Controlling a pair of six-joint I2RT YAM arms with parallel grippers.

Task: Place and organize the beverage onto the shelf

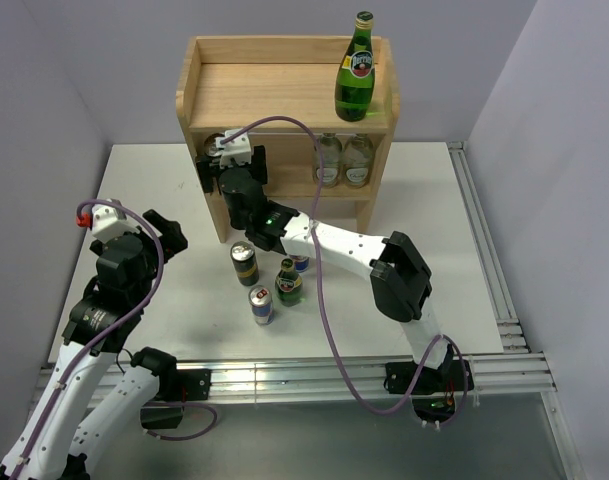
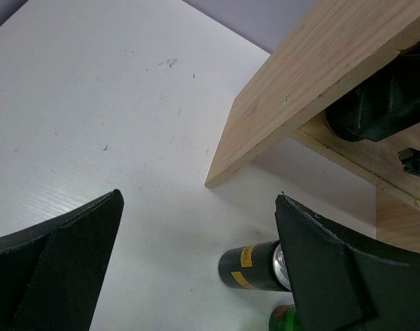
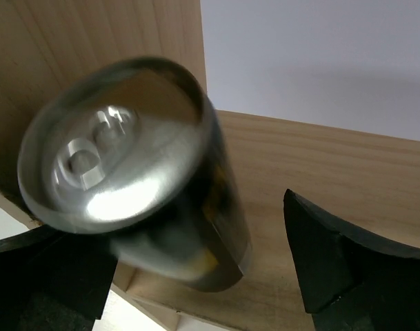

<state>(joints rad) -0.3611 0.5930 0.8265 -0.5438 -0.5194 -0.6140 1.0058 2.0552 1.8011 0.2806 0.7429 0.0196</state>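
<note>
The light wood shelf (image 1: 284,85) stands at the back of the table. My right gripper (image 1: 216,166) reaches into the left end of its lower tier. There, a black-and-gold can (image 3: 161,200) stands, blurred, on the lower board between the open jaws of the right gripper (image 3: 196,234). The right finger (image 3: 334,255) is clear of the can. On the table in front of the shelf stand another black-and-gold can (image 1: 244,263), a small green bottle (image 1: 289,283) and two blue-and-silver cans (image 1: 261,305) (image 1: 300,263). My left gripper (image 1: 169,232) hangs open and empty over the table, left of them.
A tall green bottle (image 1: 355,70) stands on the shelf's top at the right. Two clear bottles (image 1: 344,160) stand on the lower tier at the right. In the left wrist view the shelf's side panel (image 2: 313,83) and the black can (image 2: 254,265) lie just ahead.
</note>
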